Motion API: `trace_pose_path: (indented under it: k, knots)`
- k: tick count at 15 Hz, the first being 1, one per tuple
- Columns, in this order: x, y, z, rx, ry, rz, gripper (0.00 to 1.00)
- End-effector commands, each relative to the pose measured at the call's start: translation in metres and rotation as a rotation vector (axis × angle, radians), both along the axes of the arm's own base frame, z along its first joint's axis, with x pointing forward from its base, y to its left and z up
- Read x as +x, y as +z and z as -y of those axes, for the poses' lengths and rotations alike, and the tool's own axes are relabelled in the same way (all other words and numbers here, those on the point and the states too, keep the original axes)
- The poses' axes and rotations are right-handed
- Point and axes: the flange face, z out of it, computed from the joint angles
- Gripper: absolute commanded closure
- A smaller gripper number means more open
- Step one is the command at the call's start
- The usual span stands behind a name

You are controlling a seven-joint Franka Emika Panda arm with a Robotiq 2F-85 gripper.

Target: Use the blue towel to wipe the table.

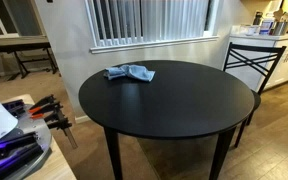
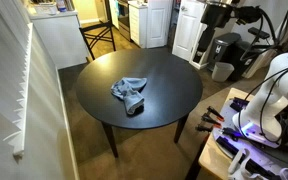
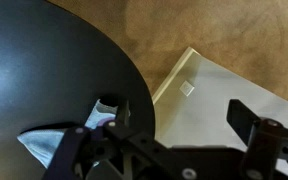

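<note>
While the blue towel (image 2: 130,93) lies bunched on the round black table (image 2: 169,85), near the rim, the arm (image 2: 279,85) stands off past the table's edge. Any reach has to go out across the dark top, away from the robot's base, to get at the cloth. From the wrist view I judge the gripper (image 3: 181,108) to be hanging about over the rim. Its jaws stand wide apart with nothing between them, and the towel peeks out low at the frame's left, beside one jaw, not in the gap.

The cloth is a loose heap, somewhat longer than wide. In an exterior view (image 1: 130,73) its length runs across the picture.

Both exterior views give the towel's whole outline and its place on the table, but I can pick out the gripper in only one. Only the wrist view shows the parted jaws, along with a pale panel (image 3: 219,85) beyond the rim. A chair (image 1: 252,60) sits at the table's side, well apart from the towel.
</note>
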Motion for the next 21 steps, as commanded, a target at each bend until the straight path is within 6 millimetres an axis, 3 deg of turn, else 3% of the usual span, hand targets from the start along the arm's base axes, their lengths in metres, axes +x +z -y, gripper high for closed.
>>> trace_pose_path:
  k: [1,7,10,14,21]
  knots:
    - [0.0,0.001,0.0,-0.001,0.0,-0.001,0.0]
    - [0.0,0.001,0.0,-0.001,0.0,-0.001,0.0]
    - [0.044,-0.025,-0.004,-0.023,-0.019,-0.043,0.0]
    - [0.11,-0.075,-0.012,-0.019,-0.036,-0.081,0.0]
    - [0.226,-0.178,-0.03,-0.022,-0.129,-0.059,0.0]
